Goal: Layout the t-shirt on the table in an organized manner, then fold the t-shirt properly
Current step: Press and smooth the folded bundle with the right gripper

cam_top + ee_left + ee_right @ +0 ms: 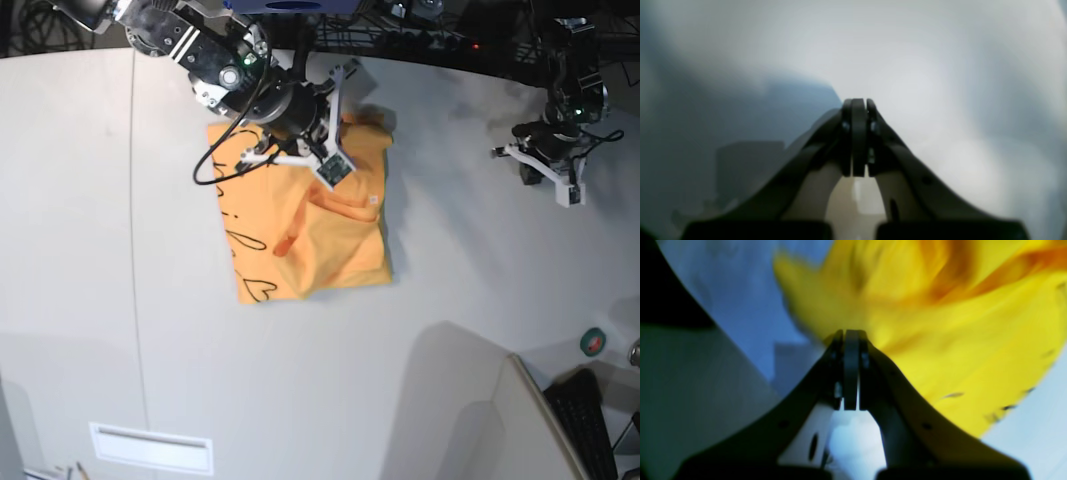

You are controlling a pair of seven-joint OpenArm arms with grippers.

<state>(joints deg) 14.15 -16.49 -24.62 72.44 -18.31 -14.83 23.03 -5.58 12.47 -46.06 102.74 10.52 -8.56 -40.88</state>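
Right gripper point(850, 335) showing jaws pressed together in the wrist view, nothing visibly between the pads; hanging over the upper part of the t-shirt point(310, 225), cloth blurred right at the tips. Whether a pinch of fabric is caught: not showing, too smeared to tell.

Left gripper point(858, 101) also pinched tight, gripping nothing, sitting well apart from the t-shirt, out toward the far side of the table point(460, 250), only bare grey surface in its wrist view.

T-shirt lying on the table under the right arm, partly folded: a flap doubled over the shirt's middle, a crease running diagonally, script and heart outline peeking out along the edge away from the left arm. Edges nearest the camera looking fairly square; top edge hidden under the arm.

Risks, judging from here:
- Lifting w/ cloth snagged on the closed tips, dragging the doubled flap back open.
- Sweeping low across the shirt, bunching the top layer, skewing the fold.
- Working w/ one arm only, left too far off to pin the shirt, so whole garment sliding on the smooth top.
- Motion blur hinting at speed; fast moves near loose cloth making wrinkles worse.
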